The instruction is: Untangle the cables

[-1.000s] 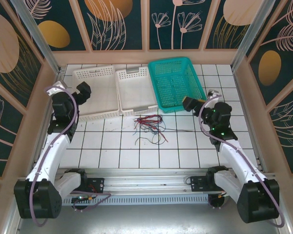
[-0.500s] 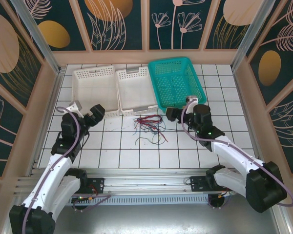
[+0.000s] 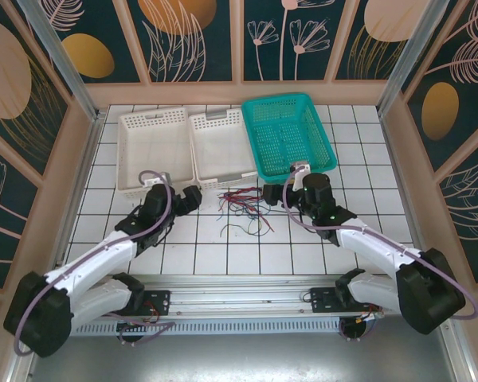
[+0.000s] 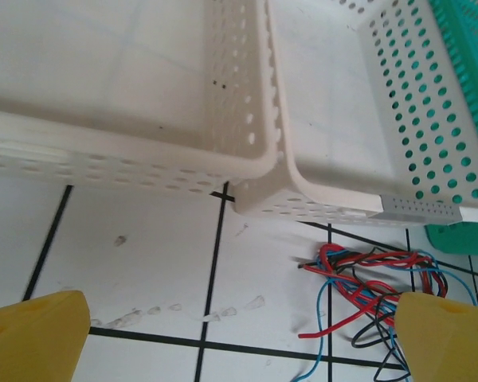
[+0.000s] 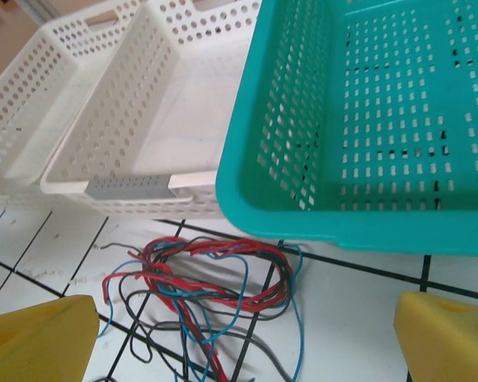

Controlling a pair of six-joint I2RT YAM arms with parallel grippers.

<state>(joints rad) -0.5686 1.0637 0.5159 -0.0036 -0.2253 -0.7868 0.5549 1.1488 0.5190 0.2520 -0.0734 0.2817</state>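
The cables (image 3: pixel 243 205) lie as a tangled pile of thin red, black and blue wires on the white tiles, just in front of the baskets. My left gripper (image 3: pixel 193 196) sits low to the left of the pile, open. In the left wrist view the cables (image 4: pixel 366 274) lie by the right yellow fingertip (image 4: pixel 450 338), and the left gripper (image 4: pixel 239 338) holds nothing. My right gripper (image 3: pixel 271 193) is close to the right of the pile, open. In the right wrist view the cables (image 5: pixel 199 278) lie between and ahead of the right gripper (image 5: pixel 243 338), untouched.
Two white perforated baskets (image 3: pixel 151 117) (image 3: pixel 215 119) and a teal basket (image 3: pixel 277 101) stand side by side directly behind the pile. The teal basket's front wall (image 5: pixel 303 215) nearly overhangs the wires. Wooden walls enclose the table.
Both arms have swung down and inward from beside the baskets to either side of the cable pile. Both grippers stayed open. The cables have not moved.
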